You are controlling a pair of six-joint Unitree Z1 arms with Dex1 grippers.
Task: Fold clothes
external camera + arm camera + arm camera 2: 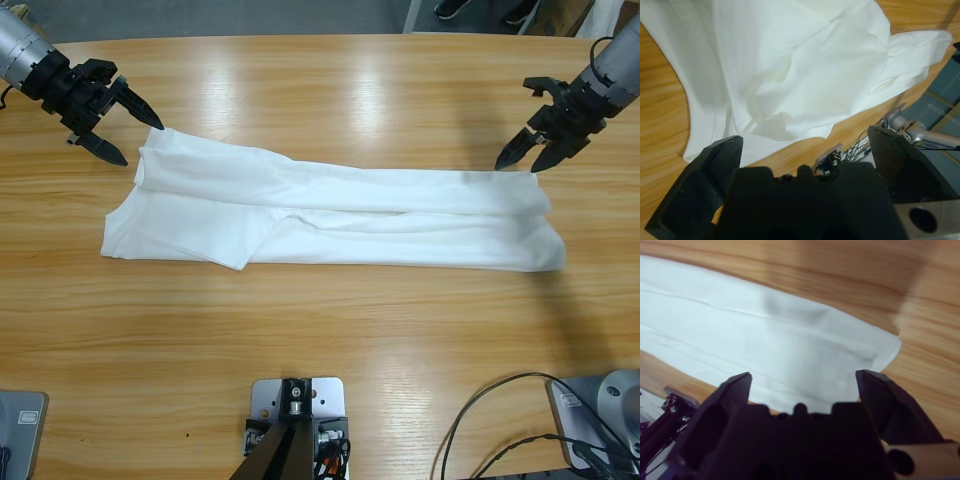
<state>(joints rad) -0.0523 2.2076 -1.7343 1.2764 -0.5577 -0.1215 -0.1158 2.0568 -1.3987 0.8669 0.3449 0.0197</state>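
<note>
- Left tool [138, 143]: jaws spread and empty. It sits at the far left of the tabletop [320, 90], with one jaw tip just beside the T-shirt's [380, 220] far-left corner. Contact cannot be confirmed.
- Right tool [520, 163]: jaws spread and empty, tips angled down towards the far edge of the T-shirt's right end. It is close to the cloth, but touch cannot be confirmed.
- T-shirt: lies flat across the middle of the tabletop as a long white band, long axis running left to right. The left end is the wider one, with a flap hanging out on the near side. The right end is narrower and its corners are roughly square.
- High view only: shows the whole band, both arms entering from the far corners, and dark cables [480, 420] at the near right.
- Left wrist view only: past the left tool [805, 137], the T-shirt [805, 65] is rumpled in soft overlapping layers, with a stitched hem down one side.
- Right wrist view only: ahead of the right tool [803, 376], the T-shirt [765, 340] lies smooth. Seam lines run along its length, and it ends in one neat corner on bare wood.
</note>
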